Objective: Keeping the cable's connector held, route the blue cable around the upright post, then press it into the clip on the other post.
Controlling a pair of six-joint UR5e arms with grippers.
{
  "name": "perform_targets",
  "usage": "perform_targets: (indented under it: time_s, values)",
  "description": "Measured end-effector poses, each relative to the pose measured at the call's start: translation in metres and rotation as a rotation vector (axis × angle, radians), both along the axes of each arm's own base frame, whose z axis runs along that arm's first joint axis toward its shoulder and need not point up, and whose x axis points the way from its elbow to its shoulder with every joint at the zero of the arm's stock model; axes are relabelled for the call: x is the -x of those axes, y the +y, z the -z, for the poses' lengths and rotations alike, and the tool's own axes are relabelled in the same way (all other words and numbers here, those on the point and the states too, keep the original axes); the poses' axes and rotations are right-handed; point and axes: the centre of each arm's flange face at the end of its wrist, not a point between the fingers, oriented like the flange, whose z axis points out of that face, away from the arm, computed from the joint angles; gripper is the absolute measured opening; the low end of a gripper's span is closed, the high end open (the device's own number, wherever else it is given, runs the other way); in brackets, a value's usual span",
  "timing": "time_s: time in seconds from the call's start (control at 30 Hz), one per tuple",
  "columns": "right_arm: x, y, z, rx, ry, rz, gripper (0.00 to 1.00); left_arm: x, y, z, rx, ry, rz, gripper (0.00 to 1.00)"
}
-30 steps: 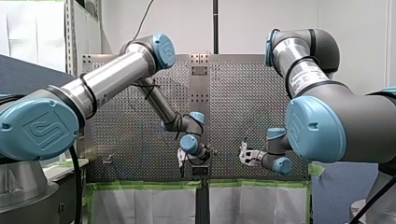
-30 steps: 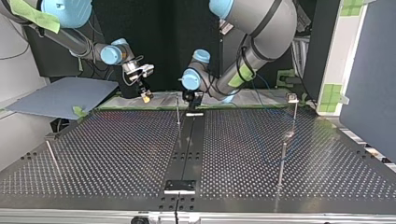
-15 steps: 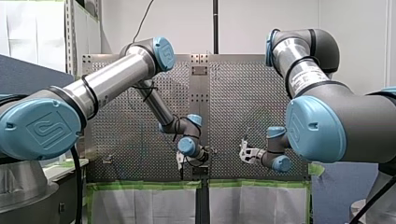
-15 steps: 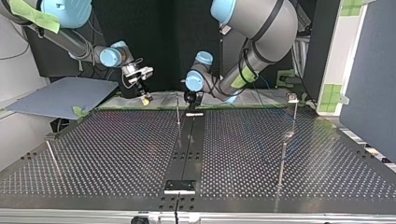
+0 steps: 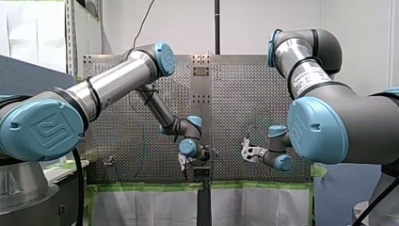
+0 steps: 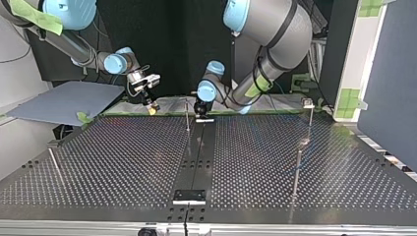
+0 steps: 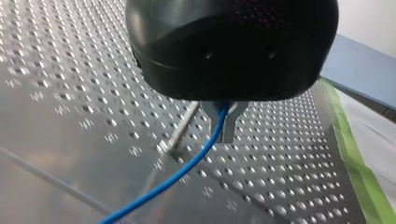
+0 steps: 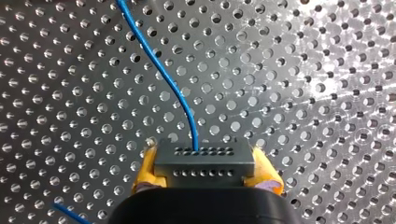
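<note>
The thin blue cable (image 7: 187,165) passes between the metal fingers of my left gripper (image 7: 223,122), which is shut on it just above the perforated table. In the right wrist view the cable (image 8: 163,79) ends in a grey connector block (image 8: 204,162), and my right gripper (image 8: 205,170) is shut on that block with its yellow pads. In the top view my left gripper (image 6: 199,111) sits low beside the thin upright post (image 6: 187,115). My right gripper (image 6: 153,108) hovers to that post's left. A post with a clip (image 6: 308,103) stands at the right.
The perforated table (image 6: 123,162) has a dark centre strip with a small bracket (image 6: 189,195) near its front edge. Further thin posts stand at the top view's right (image 6: 296,172) and far left (image 6: 55,166). A blue-grey board (image 6: 69,101) lies beyond the table's left corner.
My left arm's wrist has swung and its gripper has dropped lower beside the upright post. My right gripper has shifted slightly while keeping the connector.
</note>
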Motion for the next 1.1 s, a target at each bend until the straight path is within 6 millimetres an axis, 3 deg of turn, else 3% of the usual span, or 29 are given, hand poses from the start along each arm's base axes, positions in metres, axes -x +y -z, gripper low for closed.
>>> perform_targets:
  time_s: [0.3, 0.63, 0.93, 1.1]
  values:
    - [0.005, -0.012, -0.005, 0.011, -0.014, 0.009, 0.0, -0.019, 0.005, -0.002, 0.008, -0.009, -0.008, 0.0]
    - [0.009, -0.024, -0.011, 0.023, -0.021, 0.017, 0.0, -0.025, 0.017, -0.002, -0.026, 0.002, -0.018, 0.0]
    - [0.009, -0.031, 0.014, -0.009, 0.004, 0.019, 0.0, -0.027, 0.021, -0.001, -0.044, 0.005, -0.017, 0.0]
    - [0.007, -0.04, 0.013, -0.014, 0.014, 0.02, 0.0, -0.028, 0.022, -0.001, -0.046, 0.005, -0.02, 0.0]
